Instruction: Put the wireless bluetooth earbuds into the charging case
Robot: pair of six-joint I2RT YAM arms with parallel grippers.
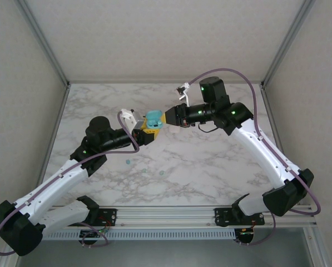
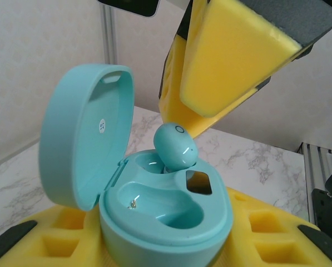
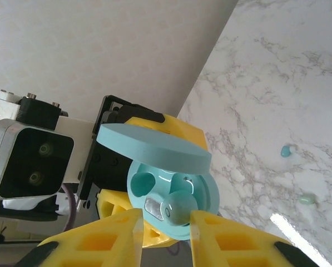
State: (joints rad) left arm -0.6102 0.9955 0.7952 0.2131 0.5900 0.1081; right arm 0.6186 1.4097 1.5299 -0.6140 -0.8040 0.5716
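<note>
My left gripper (image 1: 146,129) is shut on the base of the teal charging case (image 2: 166,211), held above the table with its lid (image 2: 85,133) swung open to the left. One teal earbud (image 2: 176,146) stands half in the far slot, and the near slot is empty. My right gripper (image 3: 167,222) hovers at the case mouth with its jaws a little apart. The same earbud (image 3: 179,208) lies just beyond its yellow fingertips (image 3: 124,231), with a gap on the left side. In the top view the right gripper (image 1: 167,118) meets the case (image 1: 152,119) mid-table.
Loose earbuds lie on the marble table (image 1: 210,167): a teal one (image 3: 288,151) and a mint green one (image 3: 306,198), seen from above as small dots (image 1: 128,162) in front of the arms. Metal frame posts and walls bound the table.
</note>
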